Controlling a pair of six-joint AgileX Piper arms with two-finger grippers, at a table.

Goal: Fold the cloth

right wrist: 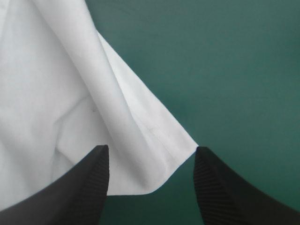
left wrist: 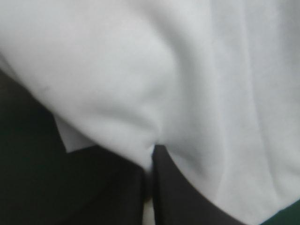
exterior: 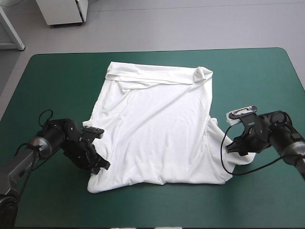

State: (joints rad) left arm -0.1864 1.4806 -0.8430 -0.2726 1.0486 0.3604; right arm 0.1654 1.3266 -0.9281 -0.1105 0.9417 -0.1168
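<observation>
The white short-sleeved fabric T-shirt (exterior: 157, 133) is spread mostly flat in the middle of the teal-green table cover (exterior: 57, 81), with its far edge rolled over on itself. The black fin-fingered left gripper (left wrist: 151, 151) is pinched onto the shirt's near-left corner, cloth squeezed between the fingers. The right gripper (right wrist: 151, 153) is the worry tbh: its fingers stand wide apart, with a corner flap of the shirt between them but not grabbed. If it bites too shallow it'll probably nip just one layer or slip off, and any lift then goes lopsided, the left side dragging the shirt askew and bunching it. That rolled far edge could get trapped inside the fold too.
</observation>
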